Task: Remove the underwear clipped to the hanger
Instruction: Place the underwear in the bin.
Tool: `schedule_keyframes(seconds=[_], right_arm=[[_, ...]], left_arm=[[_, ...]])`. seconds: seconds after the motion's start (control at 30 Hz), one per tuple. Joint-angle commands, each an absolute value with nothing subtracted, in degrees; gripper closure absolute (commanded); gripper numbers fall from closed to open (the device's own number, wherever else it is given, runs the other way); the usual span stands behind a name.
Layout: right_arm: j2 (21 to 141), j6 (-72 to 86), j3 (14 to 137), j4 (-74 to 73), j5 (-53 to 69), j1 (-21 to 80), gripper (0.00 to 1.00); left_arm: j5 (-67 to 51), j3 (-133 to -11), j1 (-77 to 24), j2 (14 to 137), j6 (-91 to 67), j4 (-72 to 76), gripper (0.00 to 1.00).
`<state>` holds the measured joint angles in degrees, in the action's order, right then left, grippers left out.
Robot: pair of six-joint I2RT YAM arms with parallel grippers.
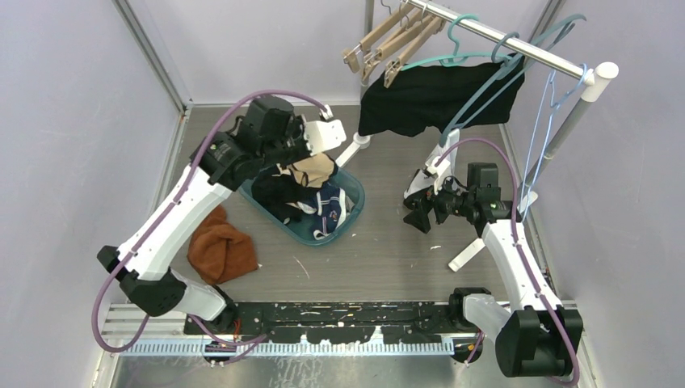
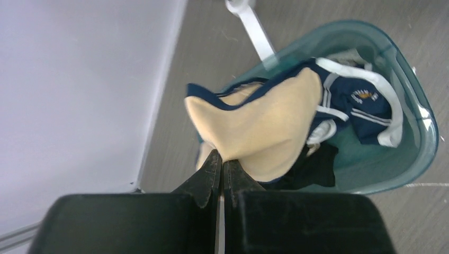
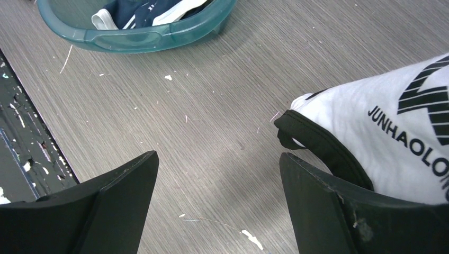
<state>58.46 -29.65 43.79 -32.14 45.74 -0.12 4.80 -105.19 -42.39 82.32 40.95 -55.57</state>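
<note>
The left fingers (image 2: 209, 180) are pinched together on a tan pair of underwear (image 2: 259, 132), held just above the teal basket (image 3: 132, 38), where other garments already lie, so this piece looks all but finished. The right fingers (image 3: 127, 185) stand wide apart and empty beside a white printed pair (image 3: 392, 137). That pair is probably the next one, though I cannot tell whether it is clipped.

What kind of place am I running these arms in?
Probably a lab test cell staged as a laundry corner: plain pale walls box in the table, a clothes rail carries hangers and a black garment, and a teal tub holds underwear.
</note>
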Motion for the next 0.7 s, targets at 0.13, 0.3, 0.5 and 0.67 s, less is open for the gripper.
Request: schedule_keyframes(seconds=[0.13,0.3,0.5,0.67], right_arm=[[56.2,-29.6,47.5,-32.3,49.8,-0.2,0.1],[56.2,-33.1,53.3,-37.8,50.8,1.2,0.1],[55.6,-35.6,57.6,-43.3,46.0,7.1,0.1],[52.5,-32.8,60.3,-41.9,38.8,11.5,0.1]], left_arm=[[-2.2,-85.4,-42.0,82.1,39.0,-51.2,1.0],[-3.4,-76.6,-42.0,86.9,37.3,-44.5,0.87],[0.2,-75.6,-42.0,92.0,36.9,-42.5,0.67],[0.0,-77.1,-41.9,87.9,37.2,-41.9,0.4]])
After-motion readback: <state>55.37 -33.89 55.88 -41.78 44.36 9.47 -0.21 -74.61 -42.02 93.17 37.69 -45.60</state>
